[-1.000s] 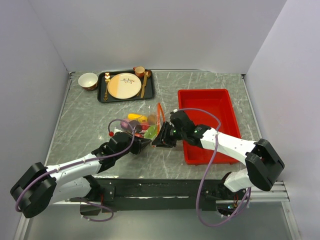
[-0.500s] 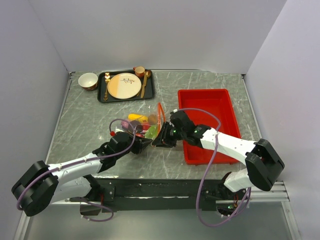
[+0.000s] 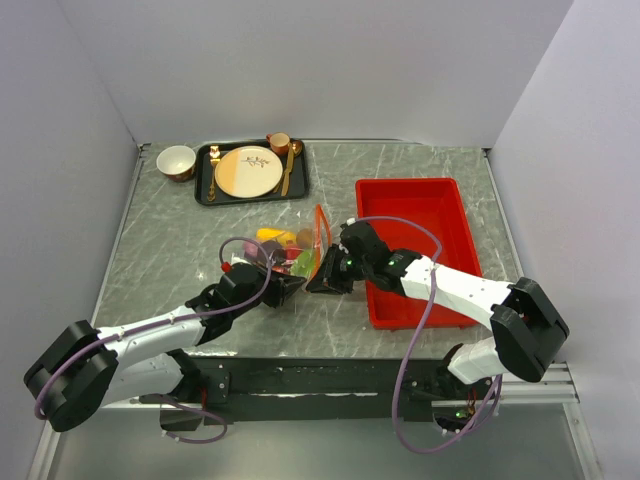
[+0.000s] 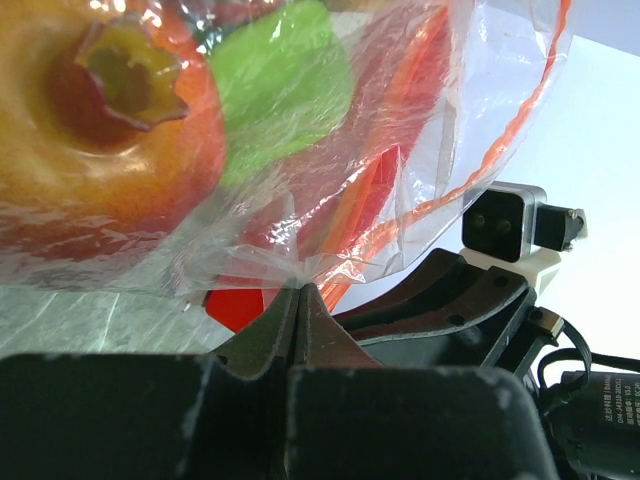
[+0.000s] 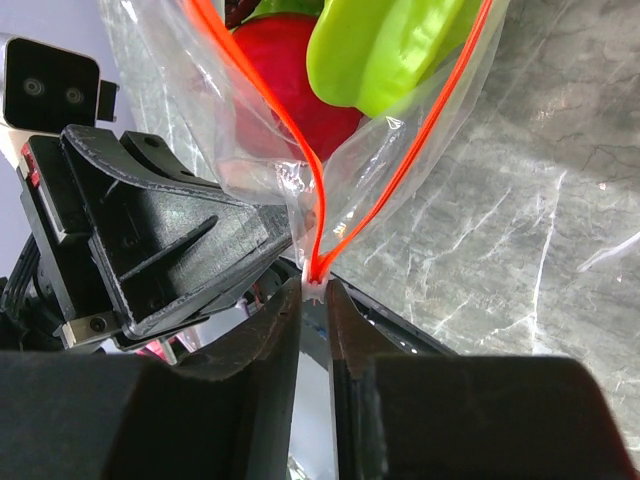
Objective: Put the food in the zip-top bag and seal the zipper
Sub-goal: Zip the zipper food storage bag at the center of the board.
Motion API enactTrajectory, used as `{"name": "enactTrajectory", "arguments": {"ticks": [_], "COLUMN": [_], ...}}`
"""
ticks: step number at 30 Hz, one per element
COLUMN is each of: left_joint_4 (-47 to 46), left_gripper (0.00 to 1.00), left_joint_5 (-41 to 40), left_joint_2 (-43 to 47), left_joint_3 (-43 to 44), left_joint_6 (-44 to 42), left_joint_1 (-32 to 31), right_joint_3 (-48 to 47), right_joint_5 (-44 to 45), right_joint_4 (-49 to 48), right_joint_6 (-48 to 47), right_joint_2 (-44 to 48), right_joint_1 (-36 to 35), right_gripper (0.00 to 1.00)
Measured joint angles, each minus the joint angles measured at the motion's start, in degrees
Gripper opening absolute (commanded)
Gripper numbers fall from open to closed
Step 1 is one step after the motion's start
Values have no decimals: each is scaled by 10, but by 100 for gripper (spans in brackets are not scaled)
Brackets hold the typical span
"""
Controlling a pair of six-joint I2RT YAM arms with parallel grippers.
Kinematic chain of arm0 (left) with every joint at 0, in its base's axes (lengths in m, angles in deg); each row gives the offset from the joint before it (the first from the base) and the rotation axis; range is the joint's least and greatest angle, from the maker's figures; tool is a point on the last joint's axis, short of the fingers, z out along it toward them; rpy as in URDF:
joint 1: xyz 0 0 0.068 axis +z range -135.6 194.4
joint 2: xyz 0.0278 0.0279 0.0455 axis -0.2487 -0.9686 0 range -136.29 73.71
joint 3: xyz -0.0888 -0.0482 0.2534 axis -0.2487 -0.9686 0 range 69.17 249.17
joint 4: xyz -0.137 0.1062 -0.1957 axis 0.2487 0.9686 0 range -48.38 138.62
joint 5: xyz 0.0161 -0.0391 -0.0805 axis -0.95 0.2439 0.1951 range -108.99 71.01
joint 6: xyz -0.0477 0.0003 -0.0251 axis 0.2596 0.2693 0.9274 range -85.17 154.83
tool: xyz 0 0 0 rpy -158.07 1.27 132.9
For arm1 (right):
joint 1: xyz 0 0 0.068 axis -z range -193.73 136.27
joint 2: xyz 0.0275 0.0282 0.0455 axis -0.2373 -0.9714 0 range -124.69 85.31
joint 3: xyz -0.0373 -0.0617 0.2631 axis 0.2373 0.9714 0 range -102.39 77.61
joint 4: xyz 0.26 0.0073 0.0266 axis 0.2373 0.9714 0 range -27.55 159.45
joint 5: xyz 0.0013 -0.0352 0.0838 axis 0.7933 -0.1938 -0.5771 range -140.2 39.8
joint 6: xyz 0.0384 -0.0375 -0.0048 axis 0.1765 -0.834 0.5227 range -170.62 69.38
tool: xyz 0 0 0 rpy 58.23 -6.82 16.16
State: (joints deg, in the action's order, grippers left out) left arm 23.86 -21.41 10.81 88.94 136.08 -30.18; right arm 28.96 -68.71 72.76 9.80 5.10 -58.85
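The red tray (image 3: 455, 210) crowds the right tool (image 3: 318, 283) on its right; bare table (image 3: 400, 170) lies open beyond the zip-top bag (image 3: 290, 245).

The clear bag (image 3: 303, 248) bulges with food (image 3: 281, 250): a yellow oblong piece, a red round one (image 5: 285, 70), a green piece (image 5: 385, 45) and an orange-red fruit with a star-shaped crown (image 4: 90, 130) press against its crinkled film. Its orange-red zipper (image 5: 300, 190) stands up along the bag's right edge. The two strips gape apart over most of their length and meet only at the pale near end and the far end.
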Motion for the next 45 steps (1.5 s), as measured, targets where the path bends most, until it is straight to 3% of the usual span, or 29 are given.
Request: {"name": "enactTrajectory", "arguments": {"ticks": [10, 16, 29, 41, 45], "left_joint_4": [-1, -5, -9, -46, -55], "left_gripper": [1, 23, 26, 27, 32], "left_joint_5": [0, 6, 12, 13, 11], "left_joint_2": [0, 3, 35, -6, -9], "left_joint_3": [0, -6, -19, -19, -19], "left_joint_6": [2, 4, 6, 18, 19], "left_joint_1": [0, 0, -13, -31, -31], "right_joint_3": [2, 18, 57, 79, 79], "right_joint_5": [2, 10, 22, 28, 28], "right_joint_4": [0, -5, -54, -72, -77], "right_joint_6": [7, 22, 62, 73, 73], "right_joint_2": [0, 8, 45, 82, 83], "right_joint_1": [3, 8, 19, 23, 24], "right_gripper": [13, 11, 10, 11, 11]}}
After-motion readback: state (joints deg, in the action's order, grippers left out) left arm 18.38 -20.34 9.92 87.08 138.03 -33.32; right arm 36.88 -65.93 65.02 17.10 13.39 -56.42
